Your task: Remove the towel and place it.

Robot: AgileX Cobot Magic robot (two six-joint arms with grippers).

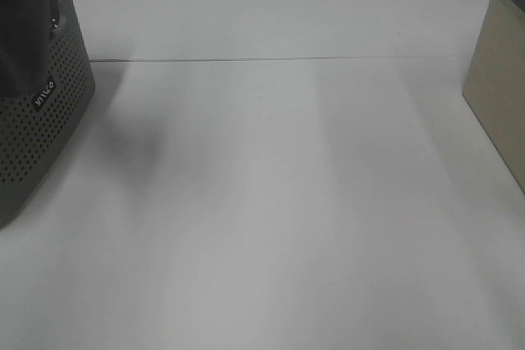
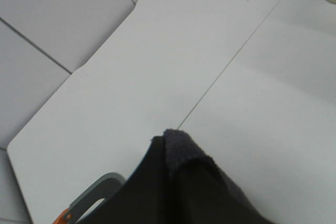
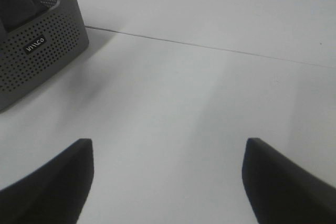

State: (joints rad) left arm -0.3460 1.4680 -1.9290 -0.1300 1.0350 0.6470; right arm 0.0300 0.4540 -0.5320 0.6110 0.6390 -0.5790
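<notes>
Two arms, split roles. Left gripper is clamped tight, and the towel [image 2: 205, 192] bunches right where its fingers sit in the left wrist view, so I read it as pinching the towel; the fingers themselves are hidden under the cloth. Right gripper [image 3: 169, 148] is spread wide with nothing between the jaws, hovering over bare table [image 1: 271, 202].

Towel location: far left of the overhead view, hanging as a dark vertical column in front of the grey perforated basket [image 1: 41, 129]. Top end is out of frame, lower end is in view in front of the basket's outer wall. That shape says it's held from above, so the cloth drapes straight instead of dragging over the rim.

Orange item [image 2: 64, 216] sits at the basket rim beside the towel. Can't tell what it is; possible snag.

Judgement: step in hand is the lift-out, early in the task, with nothing placed; can't tell whether the tail is fully clear of the basket. The open right gripper looks like staging, either to catch the free end or to wait clear of the drop zone; can't tell which. Beige box [image 1: 500, 96] is at far right, well apart from the towel.

Next move needs the towel kept clear of the basket in any sideways travel
</notes>
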